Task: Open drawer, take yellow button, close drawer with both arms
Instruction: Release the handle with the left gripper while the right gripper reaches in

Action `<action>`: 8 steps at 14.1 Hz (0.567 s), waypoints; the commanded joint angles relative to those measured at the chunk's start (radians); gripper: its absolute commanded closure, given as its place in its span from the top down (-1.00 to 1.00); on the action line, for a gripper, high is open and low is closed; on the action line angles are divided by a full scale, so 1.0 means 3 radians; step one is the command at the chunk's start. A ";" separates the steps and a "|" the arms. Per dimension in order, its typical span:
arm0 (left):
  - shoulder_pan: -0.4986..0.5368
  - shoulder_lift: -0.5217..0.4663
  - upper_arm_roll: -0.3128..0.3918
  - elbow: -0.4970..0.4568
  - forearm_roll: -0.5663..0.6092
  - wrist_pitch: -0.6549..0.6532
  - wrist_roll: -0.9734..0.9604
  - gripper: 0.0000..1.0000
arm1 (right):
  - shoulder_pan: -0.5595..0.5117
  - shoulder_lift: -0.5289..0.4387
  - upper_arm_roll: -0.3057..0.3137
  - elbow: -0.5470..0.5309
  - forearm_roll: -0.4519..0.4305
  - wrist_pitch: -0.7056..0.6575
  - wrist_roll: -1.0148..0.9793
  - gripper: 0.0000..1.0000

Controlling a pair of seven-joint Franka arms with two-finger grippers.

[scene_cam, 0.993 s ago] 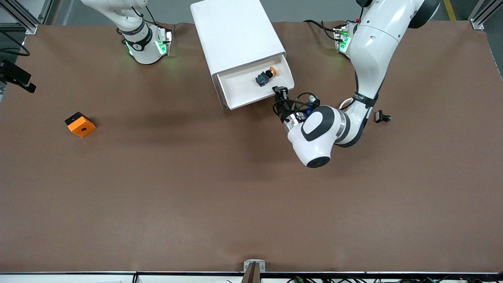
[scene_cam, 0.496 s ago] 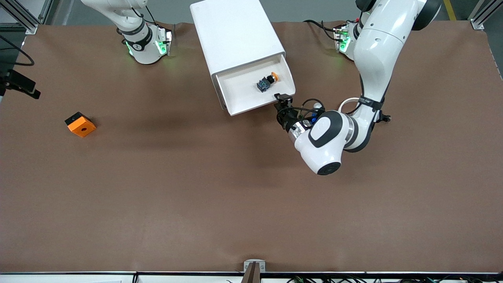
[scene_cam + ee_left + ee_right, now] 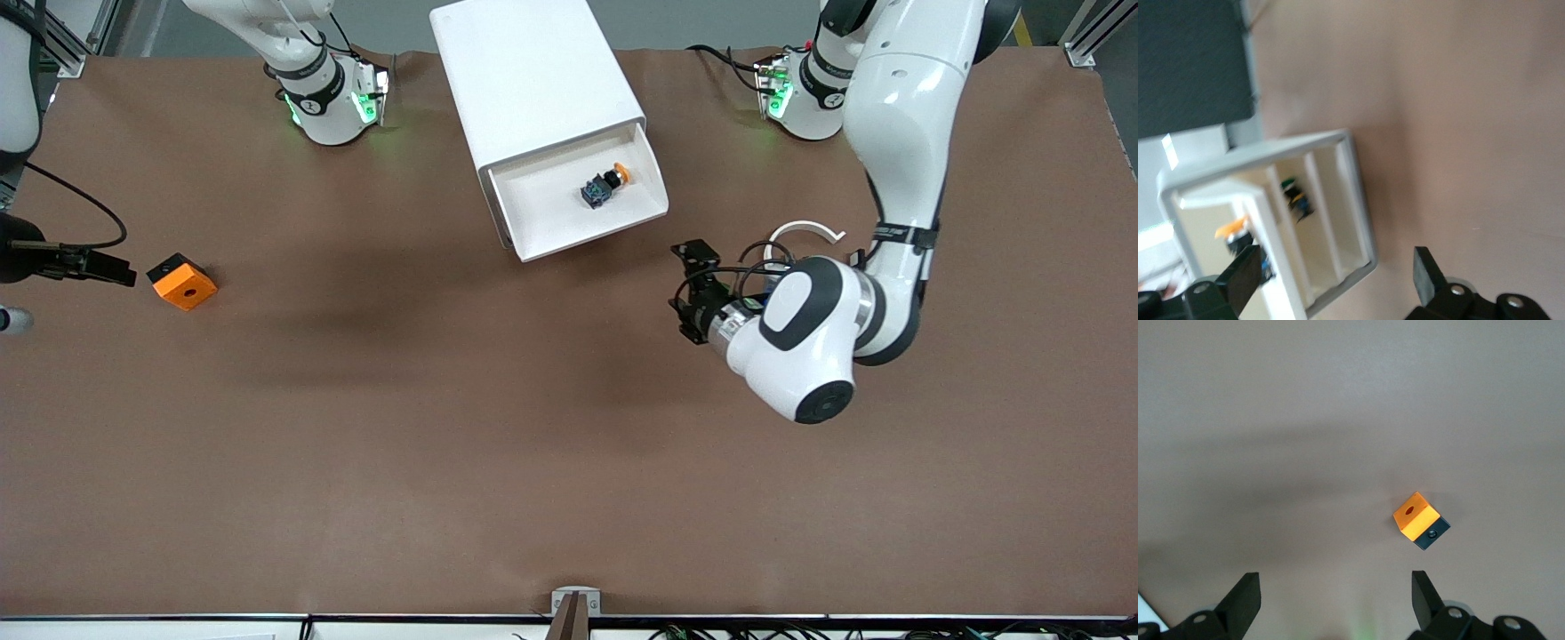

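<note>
Button, likely light, rigid and best pinched across its blocky body, lies inside the open drawer, while left gripper beside that drawer and right gripper near the orange block hold fingers apart.

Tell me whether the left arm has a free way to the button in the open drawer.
Probably yes. The drawer is pulled out, the button lies uncovered in it, and the left gripper is open over the table just off the drawer's front corner.

Orange square block with black hole on brown table, toward right arm's end
</note>
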 commanded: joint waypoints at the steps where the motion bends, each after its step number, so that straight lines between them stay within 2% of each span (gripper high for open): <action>1: -0.0037 -0.0322 0.0147 -0.0005 0.0574 -0.0009 0.0587 1.00 | 0.0064 -0.0041 0.0055 0.0093 -0.0043 -0.0185 0.0372 1.00; 5: -0.0022 -0.0639 0.0142 -0.0005 0.1347 0.0037 0.1705 1.00 | 0.0457 -0.0210 0.0076 0.0104 0.0391 -0.0375 0.1216 1.00; 8: 0.0080 -0.0768 0.0173 -0.0005 0.1695 0.0185 0.2968 1.00 | 0.1070 -0.0221 0.0071 0.0099 0.0494 -0.0314 0.2217 1.00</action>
